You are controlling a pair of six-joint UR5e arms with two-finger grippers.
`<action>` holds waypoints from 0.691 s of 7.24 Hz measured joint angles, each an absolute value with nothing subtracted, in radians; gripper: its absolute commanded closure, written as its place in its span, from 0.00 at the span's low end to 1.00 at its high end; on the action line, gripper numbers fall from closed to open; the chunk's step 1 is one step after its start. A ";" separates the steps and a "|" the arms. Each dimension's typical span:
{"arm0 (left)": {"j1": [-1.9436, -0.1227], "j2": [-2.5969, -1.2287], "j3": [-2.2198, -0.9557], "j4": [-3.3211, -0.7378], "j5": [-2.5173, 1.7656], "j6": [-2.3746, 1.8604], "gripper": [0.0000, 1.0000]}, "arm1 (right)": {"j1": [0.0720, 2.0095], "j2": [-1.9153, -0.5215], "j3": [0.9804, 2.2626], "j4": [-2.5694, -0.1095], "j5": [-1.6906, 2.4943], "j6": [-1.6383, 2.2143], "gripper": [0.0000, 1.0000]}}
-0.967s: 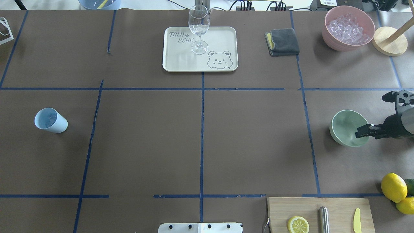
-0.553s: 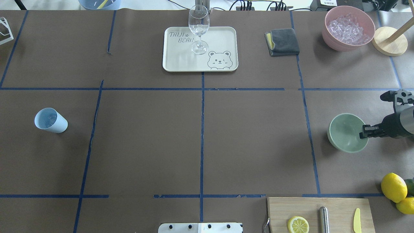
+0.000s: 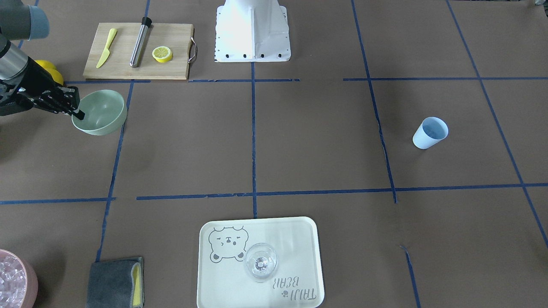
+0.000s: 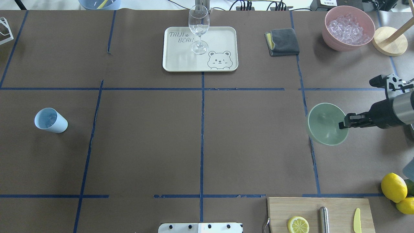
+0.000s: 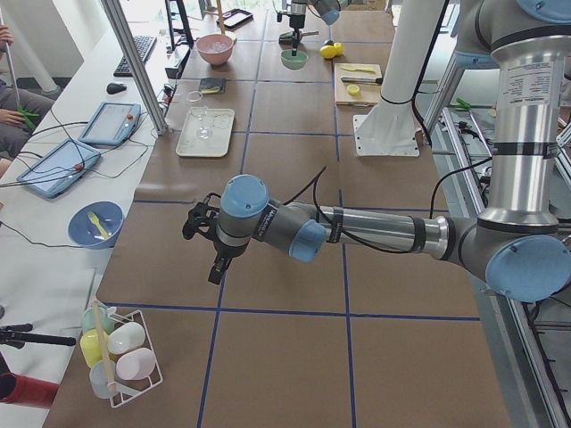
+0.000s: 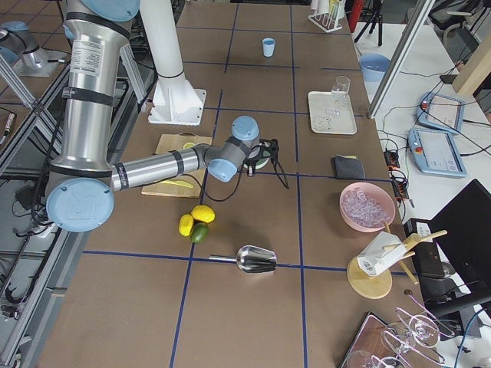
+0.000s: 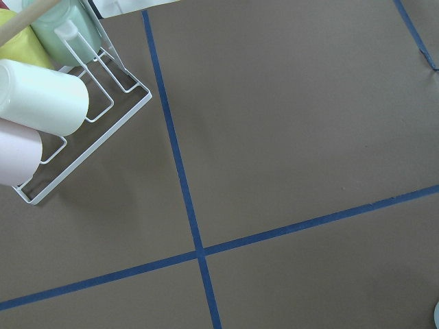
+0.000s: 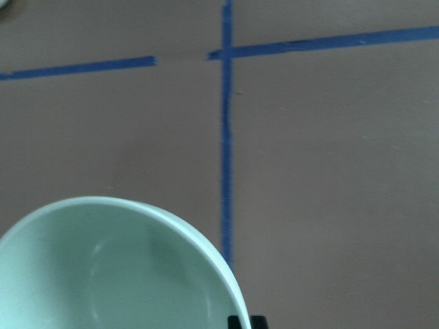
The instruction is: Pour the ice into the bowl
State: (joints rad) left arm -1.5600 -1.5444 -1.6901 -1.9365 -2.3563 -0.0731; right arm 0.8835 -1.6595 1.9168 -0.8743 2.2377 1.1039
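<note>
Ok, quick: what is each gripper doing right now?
Left gripper: cannot be told; it shows only in the left side view.
Right gripper: closed on the rim of the round pale mint-green bowl.

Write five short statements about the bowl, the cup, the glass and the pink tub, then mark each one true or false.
1. The right gripper is clamped on the rim of the bowl. True.
2. The bowl already has something in it. False: the right wrist view shows its inside empty.
3. The wine glass stands upright on the tray. True.
4. The light blue cup stands right next to the bowl. False: it is far across the table, at the left of the overhead view, while the bowl is at the right.
5. The pink tub holds a heap of clear cubes. True.
</note>
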 measured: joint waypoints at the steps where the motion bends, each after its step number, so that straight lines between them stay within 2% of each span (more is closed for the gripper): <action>1: -1.560 -1.544 -1.689 -1.937 -2.356 -0.073 0.00 | 0.839 -1.539 1.914 -0.902 2.236 1.215 1.00; 3: -1.560 -1.543 -1.680 -1.937 -2.356 -0.073 0.00 | 0.672 -1.254 1.879 -1.095 2.109 1.348 1.00; 5: -1.560 -1.542 -1.670 -1.937 -2.356 -0.073 0.00 | 0.533 -0.944 1.729 -1.331 1.979 1.408 1.00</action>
State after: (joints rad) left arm -1.5601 -1.5419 -1.6696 -1.9374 -2.3562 -0.0726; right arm 0.5333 -0.9441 1.7295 -1.3312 1.9787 1.4084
